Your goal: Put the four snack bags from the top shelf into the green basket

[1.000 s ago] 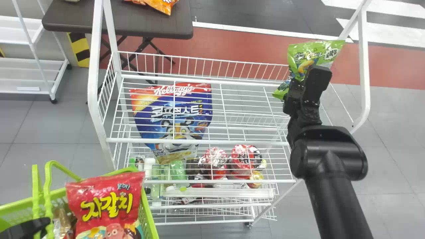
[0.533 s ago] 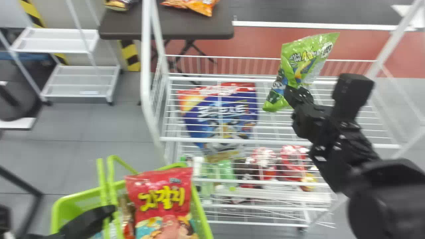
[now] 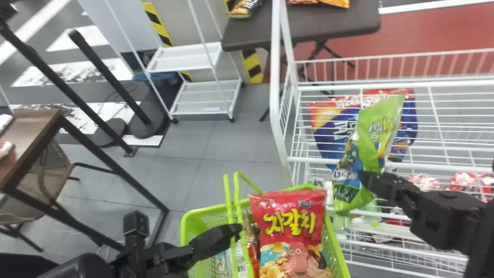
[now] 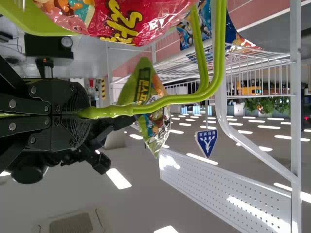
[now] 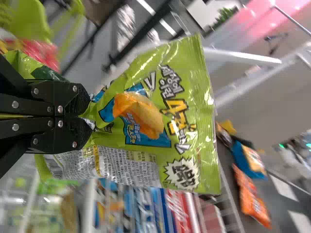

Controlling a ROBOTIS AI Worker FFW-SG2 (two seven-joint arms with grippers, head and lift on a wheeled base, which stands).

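The white wire rack is the biggest thing here, filling the right side of the head view, and behind it stands a dark tabletop with an orange bag and a dark packet near each other on it. Next comes the green basket, in front of the rack toward its left end, both of its handles raised. A large blue cereal bag shows through the wires of the rack. The red snack bag is in the right part of the basket, face up, its top end by the back rim, with other packets beside it on the left. The green snack bag is held in the air in front of the rack, outside the basket and near its right rim, tilted so that the upper end leans right. Holding it is the right gripper, closed, with the bag pinched between its two fingers. The left gripper is closed too, clamped on the basket handles over the basket's left part. Smallest are the red-topped cups and the bottles low in the rack.
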